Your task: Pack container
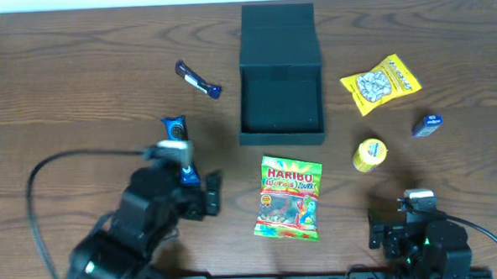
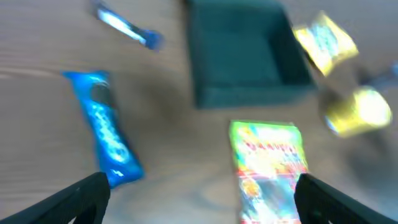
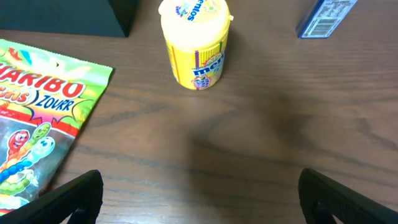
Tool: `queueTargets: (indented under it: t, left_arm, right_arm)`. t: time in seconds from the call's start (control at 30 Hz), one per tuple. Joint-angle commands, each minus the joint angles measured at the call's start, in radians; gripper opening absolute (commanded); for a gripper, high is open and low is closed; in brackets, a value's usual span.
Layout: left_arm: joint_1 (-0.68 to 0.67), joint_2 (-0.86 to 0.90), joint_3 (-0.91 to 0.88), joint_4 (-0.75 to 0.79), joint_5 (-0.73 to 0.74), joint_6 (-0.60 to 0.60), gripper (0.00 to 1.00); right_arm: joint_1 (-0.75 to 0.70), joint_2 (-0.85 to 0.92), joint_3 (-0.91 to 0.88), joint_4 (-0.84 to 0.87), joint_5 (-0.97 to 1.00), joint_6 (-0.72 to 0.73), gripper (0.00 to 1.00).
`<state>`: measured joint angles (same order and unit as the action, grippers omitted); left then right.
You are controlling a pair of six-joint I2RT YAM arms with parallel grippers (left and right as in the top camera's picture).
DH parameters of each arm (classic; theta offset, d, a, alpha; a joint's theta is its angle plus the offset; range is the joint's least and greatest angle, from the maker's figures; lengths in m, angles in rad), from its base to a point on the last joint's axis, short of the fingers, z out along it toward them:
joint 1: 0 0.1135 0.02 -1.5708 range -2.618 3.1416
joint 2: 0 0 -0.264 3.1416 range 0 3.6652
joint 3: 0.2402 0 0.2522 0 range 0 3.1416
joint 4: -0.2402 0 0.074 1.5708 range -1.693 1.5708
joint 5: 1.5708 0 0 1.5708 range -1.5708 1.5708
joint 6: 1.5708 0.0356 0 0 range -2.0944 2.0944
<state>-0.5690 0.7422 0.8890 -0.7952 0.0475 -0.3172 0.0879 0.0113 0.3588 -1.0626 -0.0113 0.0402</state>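
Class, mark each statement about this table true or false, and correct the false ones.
1. The container has its lid open and nothing inside. True.
2. The Haribo bag lies inside the container. False: it lies on the table, outside the container, near its front wall.
3. The right claw grips the yellow Mentos bottle. False: it is open and empty, apart from the bottle.
4. The left claw is open and holds nothing. True.
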Motion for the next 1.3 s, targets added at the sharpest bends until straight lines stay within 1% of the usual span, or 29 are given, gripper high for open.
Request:
queueTargets:
  t: [0.0, 0.23, 0.4, 0.6, 0.7, 0.77, 0.97, 1.1, 1.17, 1.27]
  left_arm:
    - [-0.097, 0.136, 0.111, -0.008, 0.092, -0.004, 0.95]
    - [-0.253, 0.449, 0.296, -0.010, 0.145, -0.017, 0.96]
    - [-0.282, 0.630, 0.379, -0.016, 0.116, -0.212, 0.96]
    - [-0.285, 0.810, 0.411, -0.017, 0.060, -0.419, 0.96]
    - [-0.285, 0.873, 0.412, -0.025, 0.053, -0.479, 0.96]
    - [-0.285, 0.904, 0.412, -0.033, 0.036, -0.495, 0.96]
    - [-0.307, 0.956, 0.412, -0.023, 0.031, -0.487, 0.96]
    - [-0.327, 0.974, 0.412, -0.048, 0.027, -0.411, 0.96]
    - [-0.338, 0.990, 0.412, -0.040, 0.027, -0.416, 0.96]
    - [-0.353, 1.024, 0.412, -0.043, 0.040, -0.485, 0.96]
  right_arm:
    - [-0.008, -0.006, -0.003, -0.007, -0.001, -0.012, 0.99]
    - [-0.008, -0.006, -0.003, -0.007, -0.001, -0.012, 0.99]
    - [-0.008, -0.005, -0.003, -0.007, -0.001, -0.012, 0.99]
    - [-0.008, -0.006, -0.003, -0.007, 0.000, -0.012, 0.99]
    - [-0.008, -0.005, -0.003, -0.007, -0.001, -0.012, 0.99]
    - [-0.008, -0.005, -0.003, -0.007, 0.000, -0.012, 0.99]
    - [-0.008, -0.006, -0.003, -0.007, 0.000, -0.012, 0.99]
    - [-0.008, -0.006, -0.003, -0.007, -0.001, -0.012, 0.99]
    - [-0.008, -0.005, -0.003, -0.007, -0.001, -0.012, 0.99]
    - [-0.008, -0.006, -0.003, -0.007, 0.000, -0.012, 0.99]
